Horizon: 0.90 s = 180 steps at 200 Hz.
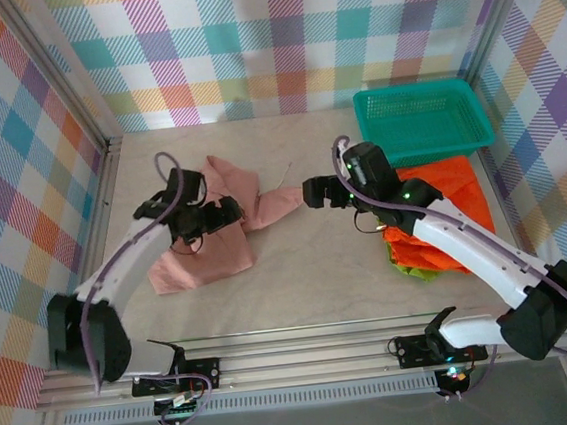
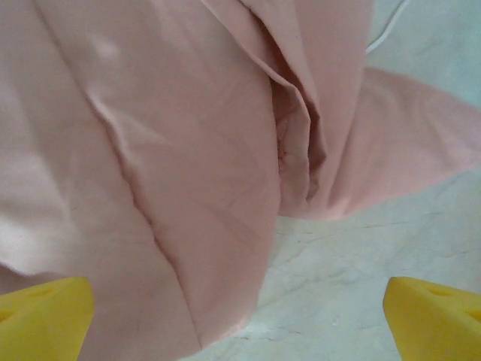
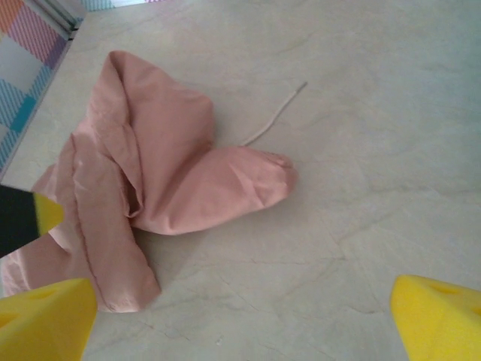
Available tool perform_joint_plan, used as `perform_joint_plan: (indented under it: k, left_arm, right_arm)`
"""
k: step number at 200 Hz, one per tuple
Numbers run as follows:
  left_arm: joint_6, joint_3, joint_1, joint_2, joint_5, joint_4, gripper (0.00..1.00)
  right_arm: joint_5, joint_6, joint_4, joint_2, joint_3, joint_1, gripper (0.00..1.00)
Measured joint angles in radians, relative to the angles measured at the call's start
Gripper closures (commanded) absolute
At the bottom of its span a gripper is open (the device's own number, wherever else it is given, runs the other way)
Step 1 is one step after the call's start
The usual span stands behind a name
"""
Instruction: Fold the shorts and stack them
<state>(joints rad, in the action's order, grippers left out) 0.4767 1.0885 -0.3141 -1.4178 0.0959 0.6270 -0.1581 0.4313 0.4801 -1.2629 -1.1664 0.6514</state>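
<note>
Three pairs of shorts are accounted for. The dusty pink shorts (image 1: 212, 250) lie rumpled on the table (image 1: 309, 270) left of centre. One leg is thrown out to the right and the white drawstring (image 3: 274, 116) trails onto bare surface. The orange shorts (image 1: 458, 181) rest on top of the lime green shorts (image 1: 415, 266) at the right side, partly under the right arm and just in front of the teal basket (image 1: 420, 119).

The left gripper (image 2: 239, 312) hangs directly over the pink fabric, jaws wide apart, nothing held. The right gripper (image 3: 242, 316) stands just right of the protruding leg, over bare table, jaws likewise wide apart and empty.

Assessment: the step in hand is folding the pink pair. The other two appear already piled, though the pile looks loose. The pink pair is neither flat nor square: a deep crease runs through its middle and the layers overlap unevenly.

The next move calls for each gripper to take an edge or corner of the pink pair and spread it flat. It can then be folded over and carried to the pile. Fabric this thin will likely need a low, firm pinch against the table.

Obstructions: both grippers work close together over one small garment, so contact between them is a risk. The drawstring may snag. The right arm overlies the pile and must clear it first.
</note>
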Motion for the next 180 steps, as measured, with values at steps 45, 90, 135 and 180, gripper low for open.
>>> perform_joint_plan:
  k: [45,90,135,180]
  left_arm:
    - [-0.044,0.137,-0.032,-0.206,-0.040,0.021,0.11]
    - [-0.051,0.154,-0.033,-0.264,-0.054,0.025,0.16]
    - [-0.051,0.132,-0.035,-0.264,-0.092,0.017,0.19]
    - [-0.051,0.125,-0.019,-0.234,-0.109,-0.002,0.13]
  right_arm:
    - [0.021,0.002,0.001,-0.096,0.031,-0.005,0.01]
    - [0.099,0.098,0.010,-0.404,-0.167,-0.031,0.02]
    - [0.254,0.403,-0.095,-0.598,-0.214,-0.115,0.07]
    - [0.328,0.614,-0.205,-0.724,-0.229,-0.125,0.40]
